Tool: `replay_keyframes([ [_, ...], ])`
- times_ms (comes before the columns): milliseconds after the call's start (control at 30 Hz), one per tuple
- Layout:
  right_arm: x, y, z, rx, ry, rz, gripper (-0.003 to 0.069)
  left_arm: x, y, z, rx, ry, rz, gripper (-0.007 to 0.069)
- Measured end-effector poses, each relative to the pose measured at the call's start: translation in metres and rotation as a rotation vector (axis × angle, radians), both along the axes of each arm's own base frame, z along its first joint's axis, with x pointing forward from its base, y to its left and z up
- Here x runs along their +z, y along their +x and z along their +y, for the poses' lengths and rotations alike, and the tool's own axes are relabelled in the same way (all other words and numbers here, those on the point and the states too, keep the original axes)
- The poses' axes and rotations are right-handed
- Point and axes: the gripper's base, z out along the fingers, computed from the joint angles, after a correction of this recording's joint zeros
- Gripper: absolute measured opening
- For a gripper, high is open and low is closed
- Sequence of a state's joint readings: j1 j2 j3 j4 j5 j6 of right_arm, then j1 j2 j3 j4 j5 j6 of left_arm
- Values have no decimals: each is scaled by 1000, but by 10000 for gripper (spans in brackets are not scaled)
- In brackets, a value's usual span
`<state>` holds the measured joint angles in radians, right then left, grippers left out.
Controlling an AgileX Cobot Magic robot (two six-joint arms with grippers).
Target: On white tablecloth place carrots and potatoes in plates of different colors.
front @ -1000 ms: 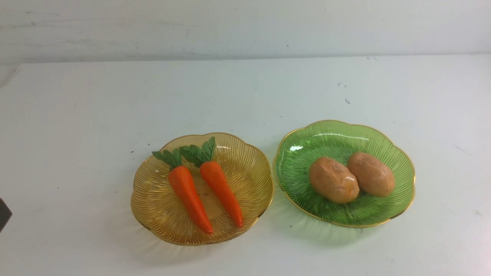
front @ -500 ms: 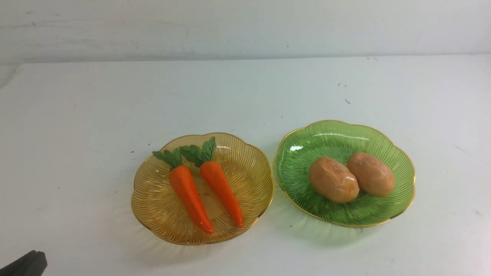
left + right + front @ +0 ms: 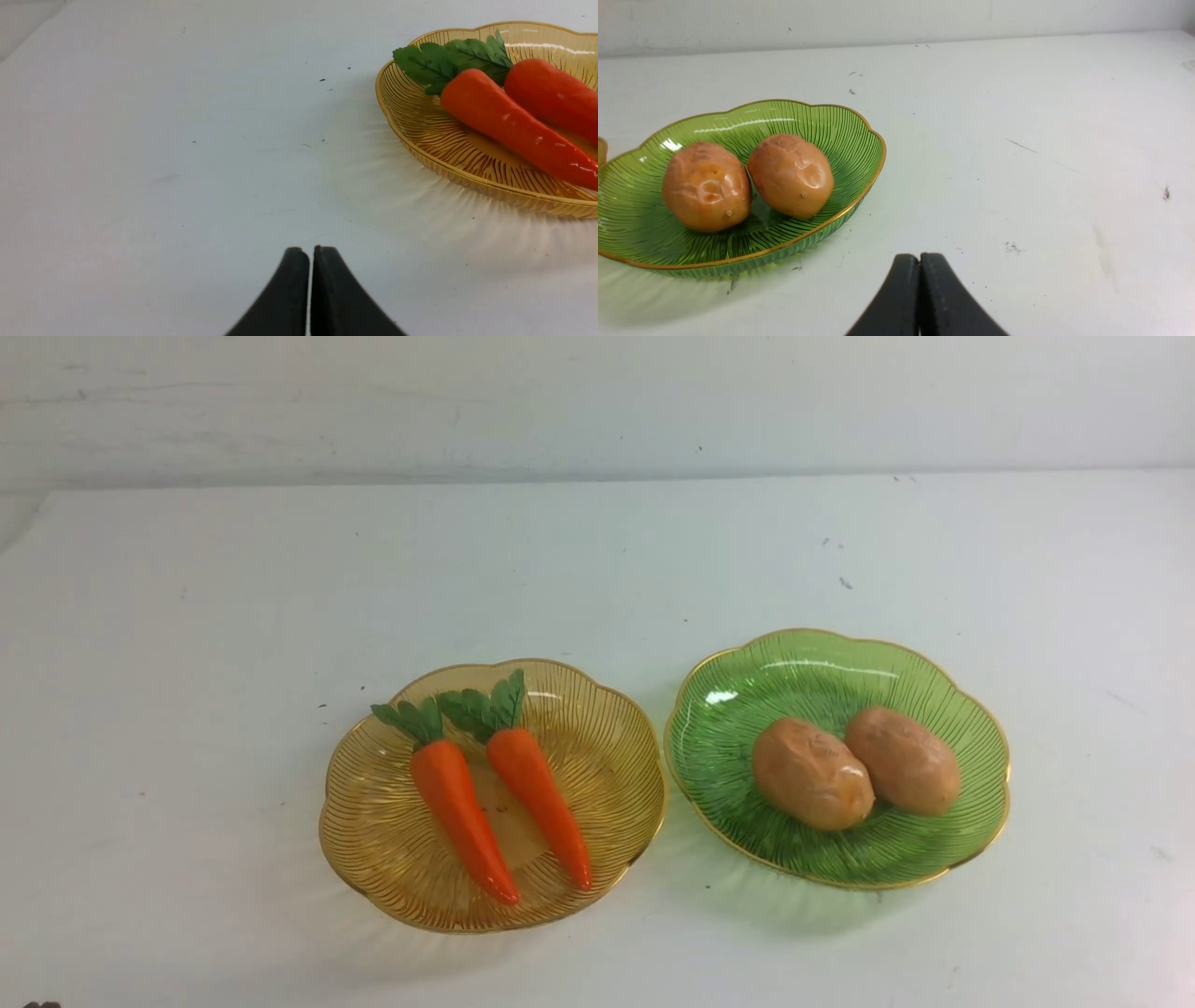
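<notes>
Both glossy orange toy carrots [image 3: 499,807] with green leafy tops lie side by side in the translucent ribbed amber-yellow plate [image 3: 611,756] with its gold scalloped rim, and both lumpy tan-orange toy potatoes [image 3: 854,773] sit touching each other in the matching green plate [image 3: 738,709], the two plates standing just beside one another on the worktop under its plain white tablecloth [image 3: 187,663]. The left hand [image 3: 310,254] hangs low over bare cloth with its black fingers pressed together and nothing between them; the amber plate and its carrots lie ahead of it and off to its right side, apart from the fingertips. The right hand [image 3: 920,261] is likewise pressed together and empty, with the green plate ahead and to its left, near but not touching. In the front view neither hand shows plainly. Judged from how things lie, the sorting is finished: each kind of vegetable has its own colour of plate, and nothing is left loose on the cloth. The step in hand looks like the retreat to rest, so the next move calls only for keeping both arms clear of the plate rims.
</notes>
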<state>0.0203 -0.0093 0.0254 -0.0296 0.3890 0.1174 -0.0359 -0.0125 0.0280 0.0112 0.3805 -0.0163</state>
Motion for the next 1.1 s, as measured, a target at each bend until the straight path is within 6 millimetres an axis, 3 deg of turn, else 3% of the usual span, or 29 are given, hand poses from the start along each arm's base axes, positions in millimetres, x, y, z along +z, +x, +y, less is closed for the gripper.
replay_keyframes([
  [1100, 0, 0, 0, -3, 11, 0, -15, 0, 0, 0, 0, -2, 1, -3],
])
